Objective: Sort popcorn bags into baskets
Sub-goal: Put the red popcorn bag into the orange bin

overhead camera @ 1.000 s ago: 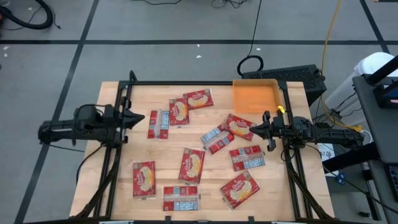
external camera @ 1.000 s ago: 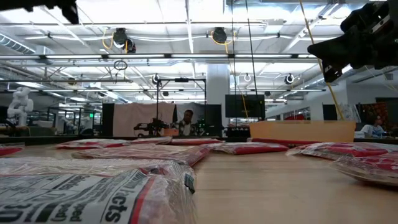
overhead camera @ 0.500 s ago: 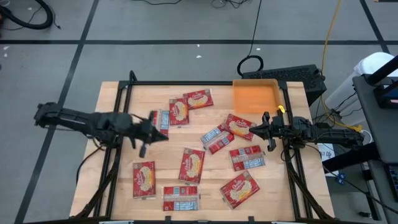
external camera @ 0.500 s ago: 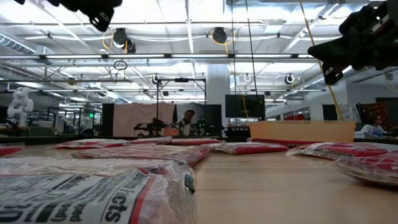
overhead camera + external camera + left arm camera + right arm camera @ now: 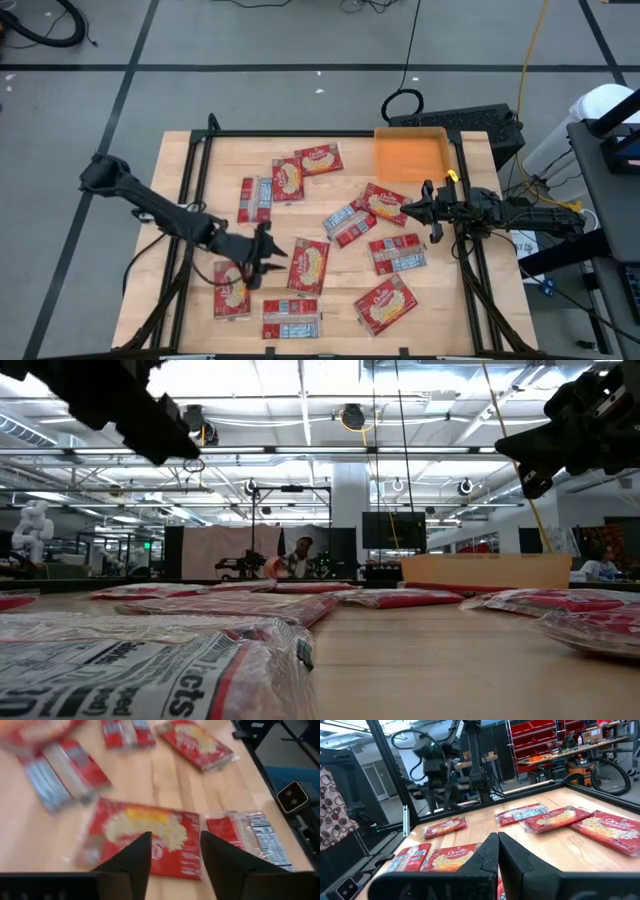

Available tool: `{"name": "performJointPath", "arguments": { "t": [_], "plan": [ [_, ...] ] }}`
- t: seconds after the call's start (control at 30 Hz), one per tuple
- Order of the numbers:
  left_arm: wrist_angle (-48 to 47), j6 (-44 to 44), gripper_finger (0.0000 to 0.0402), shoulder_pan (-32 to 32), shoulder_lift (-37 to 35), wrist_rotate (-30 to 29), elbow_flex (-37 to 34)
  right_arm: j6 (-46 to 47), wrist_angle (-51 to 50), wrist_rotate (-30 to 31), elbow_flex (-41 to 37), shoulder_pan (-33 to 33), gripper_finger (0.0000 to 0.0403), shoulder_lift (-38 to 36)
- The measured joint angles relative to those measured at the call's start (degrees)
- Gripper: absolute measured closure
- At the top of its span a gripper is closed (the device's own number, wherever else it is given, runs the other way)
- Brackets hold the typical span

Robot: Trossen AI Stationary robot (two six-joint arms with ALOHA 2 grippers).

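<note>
Sitting at table [image 5: 180, 160] far right corner: orange basket [image 5: 410, 155], nothing inside. Popcorn bags [image 5: 308, 266] scattered across wood, flat red packets, some cream-yellow picture up, others grey label up. Left gripper [image 5: 172, 852] parted above one bag; right gripper [image 5: 405, 210] clenched, holding nothing.
</note>
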Motion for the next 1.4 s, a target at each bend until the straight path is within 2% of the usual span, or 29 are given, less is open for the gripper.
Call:
{"name": "performJointPath", "arguments": {
  "t": [0.13, 0.3, 0.53, 0.8, 0.93, 1.07, 1.23, 1.4],
  "plan": [
    [2.2, -10.3, 0.0194, -2.1, 6.3, 0.1, 0.0, -0.2, -0.6, 0.0, 0.0, 0.0, 0.0403, 0.0],
    [5.7, -13.7, 0.0171, -6.0, 13.0, 1.8, 0.0, -1.0, -0.8, 0.0, 0.0, 0.0, 0.0403, 0.0],
    [9.7, -28.0, 0.0141, -6.7, 18.7, 1.5, 0.0, -2.5, -0.8, 0.0, 0.0, 0.0, 0.0403, 0.0],
    [14.5, -36.9, 0.0139, -6.7, 24.8, 0.7, 0.2, -3.4, -0.8, 0.3, 0.0, 0.0, 0.0403, 1.0],
    [17.7, -37.5, 0.0160, -6.4, 25.8, 0.4, 0.2, -3.2, -0.8, 0.3, 0.0, 0.0, 0.0403, 2.2],
    [18.1, -40.1, 0.0202, -4.9, 26.0, 1.3, 0.2, -2.4, -0.7, 0.3, 0.0, 0.0, 0.0403, 3.4],
    [16.8, -38.5, 0.0286, -2.6, 26.8, 1.2, 0.2, -0.4, 2.3, 0.3, 0.0, 0.0, 0.0403, 5.2],
    [18.0, -30.2, 0.0381, -0.5, 28.1, 0.7, 0.2, 1.4, 6.2, 0.3, 0.0, 0.0, 0.0403, 7.8]
  ]
}}
